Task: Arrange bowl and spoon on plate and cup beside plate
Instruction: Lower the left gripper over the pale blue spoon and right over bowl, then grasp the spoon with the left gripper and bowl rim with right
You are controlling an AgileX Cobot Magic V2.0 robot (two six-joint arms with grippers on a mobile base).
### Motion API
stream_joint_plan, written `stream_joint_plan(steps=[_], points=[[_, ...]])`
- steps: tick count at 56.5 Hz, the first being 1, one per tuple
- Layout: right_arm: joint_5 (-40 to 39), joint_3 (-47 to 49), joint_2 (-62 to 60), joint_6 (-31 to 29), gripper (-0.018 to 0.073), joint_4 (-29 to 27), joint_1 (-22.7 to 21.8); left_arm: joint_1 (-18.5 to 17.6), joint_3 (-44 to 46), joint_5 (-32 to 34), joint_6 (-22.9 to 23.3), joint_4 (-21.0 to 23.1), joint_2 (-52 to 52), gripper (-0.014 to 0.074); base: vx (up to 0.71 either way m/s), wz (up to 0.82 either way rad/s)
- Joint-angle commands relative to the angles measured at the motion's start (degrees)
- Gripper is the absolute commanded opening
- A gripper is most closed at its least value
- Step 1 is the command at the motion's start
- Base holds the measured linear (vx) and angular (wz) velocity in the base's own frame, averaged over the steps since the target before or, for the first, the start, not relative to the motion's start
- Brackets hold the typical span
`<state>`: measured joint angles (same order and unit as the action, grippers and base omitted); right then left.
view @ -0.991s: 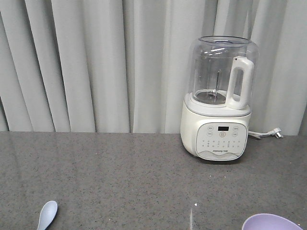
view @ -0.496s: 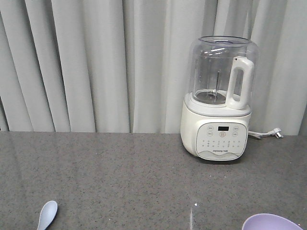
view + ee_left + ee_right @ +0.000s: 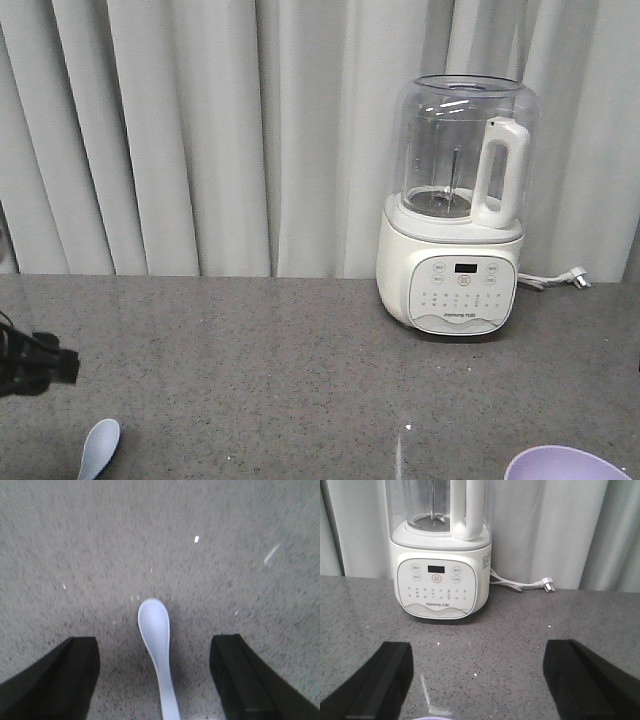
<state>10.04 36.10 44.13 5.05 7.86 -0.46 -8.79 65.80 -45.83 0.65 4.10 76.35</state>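
Left pincer: spread. In the left wrist view you see only its two dark fingers, both cut off by the lower edge. The spoon lies on the bench between them, touching neither, scoop pointing away from the camera. The end of its handle runs out of frame. This view is blurred, so fine detail is unreliable.

In the front view, only the spoon's scoop shows at the lower left. A dark part of the left arm shows above it at the left edge, and its shape is hard to make out.

Right pincer: spread, holding nothing, facing the blender.

The bowl sits at the lower right of the front view, where only its far rim is visible.
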Motion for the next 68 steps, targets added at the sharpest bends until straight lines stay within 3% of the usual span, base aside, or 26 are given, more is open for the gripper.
stream_joint_plan(steps=[1, 23, 47, 53, 65, 68], points=[[-4.43, 1.88, 0.57, -0.12, 0.0575, 0.37, 0.08, -0.05, 2.00, 0.90, 1.02, 0.40, 3.03, 0.0576, 0.00, 0.00], [-4.62, 1.88, 1.31, -0.31, 0.0575, 2.93, 0.08, -0.23, 2.00, -0.53, 1.02, 0.99, 15.68, 0.0576, 0.00, 0.00], [-4.96, 1.88, 1.31, -0.31, 0.0575, 2.93, 0.08, -0.35, 2.06, -2.57, 0.96, 1.44, 19.63, 0.0547, 0.00, 0.00], [-4.96, 1.88, 1.31, -0.31, 0.0575, 2.93, 0.08, -0.89, 2.06, -4.91, 0.96, -0.34, 19.86, 0.0428, 0.00, 0.00], [-4.90, 1.88, 1.31, -0.31, 0.0575, 2.93, 0.08, -1.01, 2.06, -7.90, 0.82, -0.70, 20.87, -0.0012, 0.00, 0.00], [-4.76, 1.88, 1.31, -0.31, 0.0575, 2.93, 0.08, -1.01, 2.06, -7.78, 0.45, -0.70, 20.51, -0.0009, 0.00, 0.00]])
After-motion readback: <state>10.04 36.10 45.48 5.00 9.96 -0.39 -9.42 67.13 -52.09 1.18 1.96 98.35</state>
